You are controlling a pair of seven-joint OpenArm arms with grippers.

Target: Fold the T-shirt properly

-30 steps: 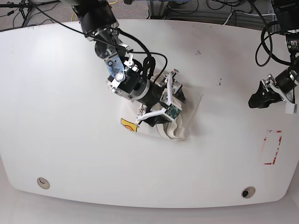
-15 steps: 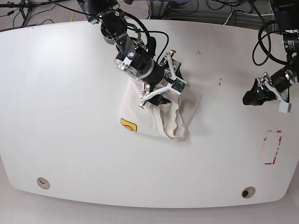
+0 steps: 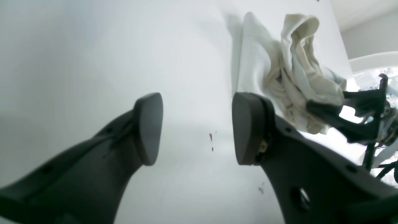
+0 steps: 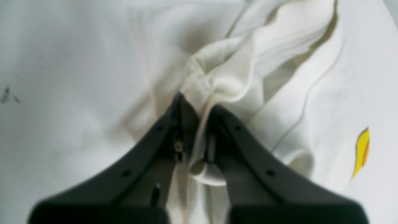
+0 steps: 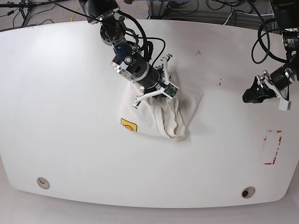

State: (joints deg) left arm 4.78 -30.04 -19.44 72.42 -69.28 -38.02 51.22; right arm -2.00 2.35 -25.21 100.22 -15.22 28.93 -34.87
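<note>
While right claw (image 4: 199,130) pinches T-shirt (image 5: 170,119), table (image 5: 70,116) beneath

Bright, even overhead light on a glaring white table (image 5: 60,116); soft shadows, blurred right wrist view, wide-angle edge distortion.

- One T-shirt (image 5: 170,119) is seen, off-white and bunched on the table.
- One white table (image 5: 70,102) is counted.
- Two robot arms are counted, each ending in one gripper: the right gripper (image 4: 199,107) and the left gripper (image 3: 197,129).
- One yellow-orange printed patch (image 5: 128,125) is visible on the cloth.
- Two round holes are set in the table's near edge, one at each side (image 5: 43,182) (image 5: 247,192).
- One red-outlined rectangular marking (image 5: 272,147) is counted on the table.
</note>
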